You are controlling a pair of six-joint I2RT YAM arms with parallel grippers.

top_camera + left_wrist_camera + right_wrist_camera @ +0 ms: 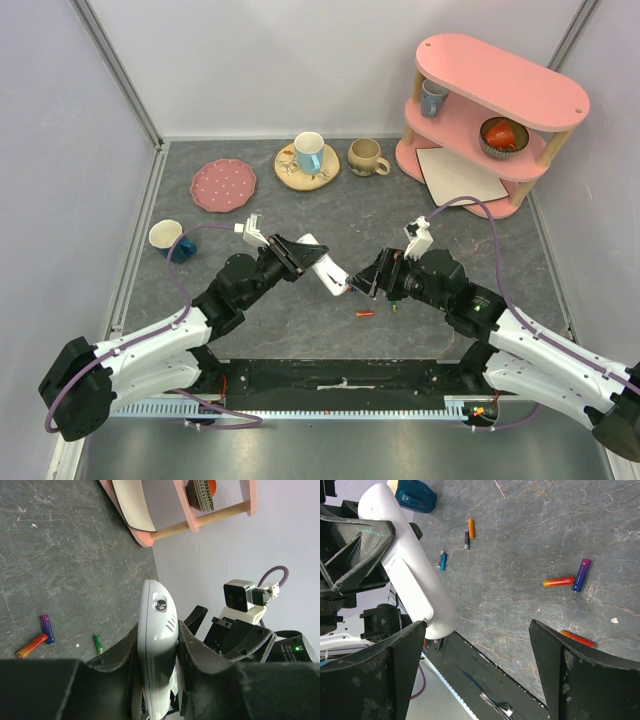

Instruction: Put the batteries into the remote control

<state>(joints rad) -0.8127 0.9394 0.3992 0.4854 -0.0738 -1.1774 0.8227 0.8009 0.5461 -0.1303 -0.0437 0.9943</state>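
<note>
Clamping the remote control (325,268) by its broad faces, the left gripper (292,254) holds it off the table (450,230), tilted, with the free end pointing toward the right gripper (368,281). The right gripper's jaws stand spread wide and carry nothing. In the right wrist view, the remote's free end sits just beside one of them.

Handling, by judgement:
- The remote is probably light and rigid, with a smooth plastic shell that may slip. Grip it on the long edges, leaving the rectangular panel on its body reachable.
- The batteries (366,313) lie loose on the table below the grippers. They are small, hard and round, so they likely roll. Take each one across its middle.
- A red-orange battery (558,582) and a blue-purple battery (581,574) touch at one end. A green battery (97,644) lies apart from them.

The table surface is dark, flat, matte and stone-patterned. Pale walls enclose it. A pink shelf (500,100) and a plate (223,185) stand at the far side, well apart from the work.
</note>
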